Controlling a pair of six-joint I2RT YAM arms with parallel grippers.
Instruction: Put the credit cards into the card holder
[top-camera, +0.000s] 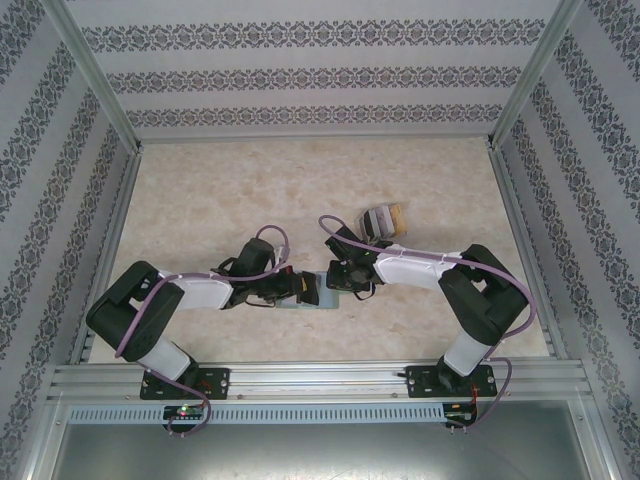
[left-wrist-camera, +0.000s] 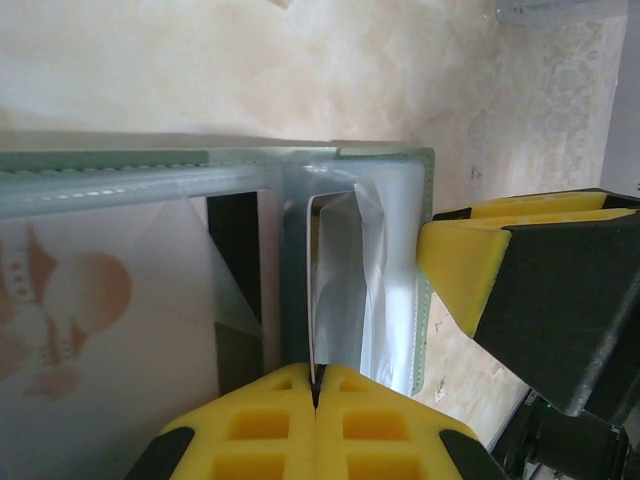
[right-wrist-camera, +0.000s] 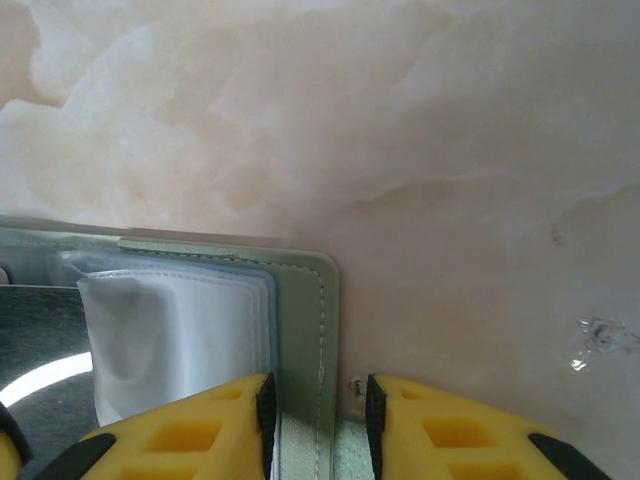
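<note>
The sage-green card holder (top-camera: 318, 300) lies open on the table between both arms. In the left wrist view its green rim (left-wrist-camera: 100, 160) frames clear pockets (left-wrist-camera: 390, 270). My left gripper (left-wrist-camera: 318, 385) is shut on a thin grey credit card (left-wrist-camera: 296, 280), seen nearly edge-on, whose top end stands among the pockets. My right gripper (right-wrist-camera: 320, 420) straddles the holder's stitched green edge (right-wrist-camera: 305, 300) and is part open. One of its yellow fingers (left-wrist-camera: 465, 265) rests against the holder's right edge. A shiny grey surface (right-wrist-camera: 35, 340) lies inside the holder; I cannot tell what it is.
A clear plastic box with a tan end (top-camera: 381, 220) stands behind the right arm. The beige marbled table (top-camera: 200, 200) is fenced by metal rails and patterned walls on three sides.
</note>
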